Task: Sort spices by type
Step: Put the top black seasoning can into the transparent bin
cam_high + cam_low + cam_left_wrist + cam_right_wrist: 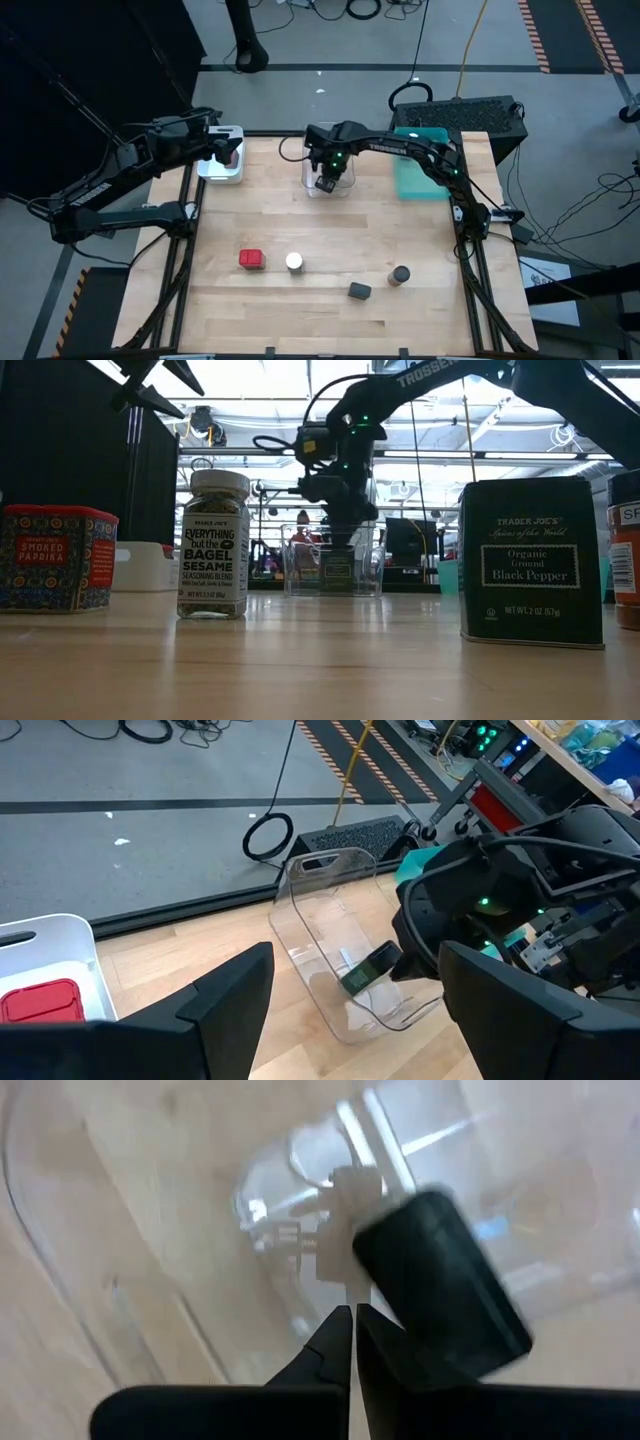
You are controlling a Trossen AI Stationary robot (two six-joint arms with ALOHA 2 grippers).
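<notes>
While the left tool [232,150] hangs open over the white tray [222,170], the right tool [326,176], fingers together, sits above the clear tray [310,183].

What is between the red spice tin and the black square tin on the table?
Seen from above, the white-capped jar stands between the red tin and the black tin, apart from both.

Right claw [325,182] hung closed, wrist angled down at the far middle; left claw [226,150] waited spread wide, far left.
</notes>
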